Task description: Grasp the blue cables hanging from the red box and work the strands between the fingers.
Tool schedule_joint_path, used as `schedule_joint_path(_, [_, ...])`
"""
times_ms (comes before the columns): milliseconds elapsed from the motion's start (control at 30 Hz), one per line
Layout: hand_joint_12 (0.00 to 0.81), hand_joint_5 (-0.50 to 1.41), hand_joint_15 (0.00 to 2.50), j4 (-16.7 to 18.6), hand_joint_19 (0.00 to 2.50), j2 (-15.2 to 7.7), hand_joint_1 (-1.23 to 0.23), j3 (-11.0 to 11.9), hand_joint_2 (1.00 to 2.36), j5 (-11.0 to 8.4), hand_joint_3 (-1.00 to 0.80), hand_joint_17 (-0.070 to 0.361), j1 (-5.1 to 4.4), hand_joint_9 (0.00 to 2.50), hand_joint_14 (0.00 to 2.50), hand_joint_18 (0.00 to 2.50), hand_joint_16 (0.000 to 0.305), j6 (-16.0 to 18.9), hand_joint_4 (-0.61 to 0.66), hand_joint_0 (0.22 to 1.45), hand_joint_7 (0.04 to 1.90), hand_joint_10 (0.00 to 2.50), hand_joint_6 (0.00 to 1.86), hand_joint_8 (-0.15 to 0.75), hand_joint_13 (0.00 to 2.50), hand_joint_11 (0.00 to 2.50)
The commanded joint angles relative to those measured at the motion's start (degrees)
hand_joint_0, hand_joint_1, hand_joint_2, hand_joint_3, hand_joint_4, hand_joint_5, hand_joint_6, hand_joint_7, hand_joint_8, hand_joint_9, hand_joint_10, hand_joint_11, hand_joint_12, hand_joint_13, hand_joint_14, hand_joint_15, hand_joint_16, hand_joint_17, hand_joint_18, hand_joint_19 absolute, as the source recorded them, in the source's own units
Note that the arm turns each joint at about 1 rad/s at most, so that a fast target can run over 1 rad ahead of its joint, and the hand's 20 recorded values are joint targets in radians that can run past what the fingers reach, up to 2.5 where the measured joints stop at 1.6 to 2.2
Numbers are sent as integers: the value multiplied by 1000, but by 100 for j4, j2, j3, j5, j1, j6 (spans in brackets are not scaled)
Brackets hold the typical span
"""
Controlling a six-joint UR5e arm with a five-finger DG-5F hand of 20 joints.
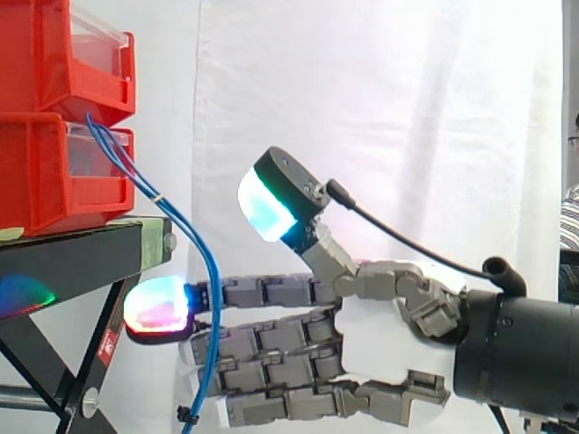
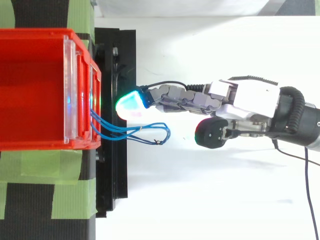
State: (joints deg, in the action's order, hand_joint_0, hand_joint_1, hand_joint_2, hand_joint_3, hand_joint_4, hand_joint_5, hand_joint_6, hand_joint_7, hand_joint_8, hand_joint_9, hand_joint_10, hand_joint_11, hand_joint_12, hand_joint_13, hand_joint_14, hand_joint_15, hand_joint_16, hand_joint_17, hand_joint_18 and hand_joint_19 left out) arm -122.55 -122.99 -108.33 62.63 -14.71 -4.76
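Thin blue cables [image 1: 194,240] come out of the lower red bin [image 1: 54,172] and hang down past the edge of the black stand [image 1: 81,249]. In the top view the blue cables [image 2: 145,131] loop out from the red bin [image 2: 30,90]. My hand [image 1: 380,334] reaches in from the right with straight, level fingers and the thumb raised above them. Its glowing fingertip [image 1: 158,307] sits just under the stand's edge. From above, the hand [image 2: 240,97] lies beside the cable loop, with the strands close to its fingers but not held between them.
A second red bin [image 1: 63,54] is stacked on the lower one. Green tape [image 2: 45,167] covers parts of the stand top. A person [image 1: 570,217] sits at the far right edge. A white curtain hangs behind.
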Motion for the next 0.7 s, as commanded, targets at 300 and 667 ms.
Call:
schedule_joint_path(300, [349, -459, 242, 56, 326, -94, -292, 181, 1000, -14, -1000, 139, 12, 125, 6, 0, 62, 2, 154, 711, 683, 4, 5, 312, 0, 233])
schedule_joint_path(667, [364, -420, 227, 74, 304, -94, -320, 251, 1000, 3, -1000, 141, -67, 221, 5, 18, 63, -236, 173, 712, 662, 4, 5, 328, 44, 220])
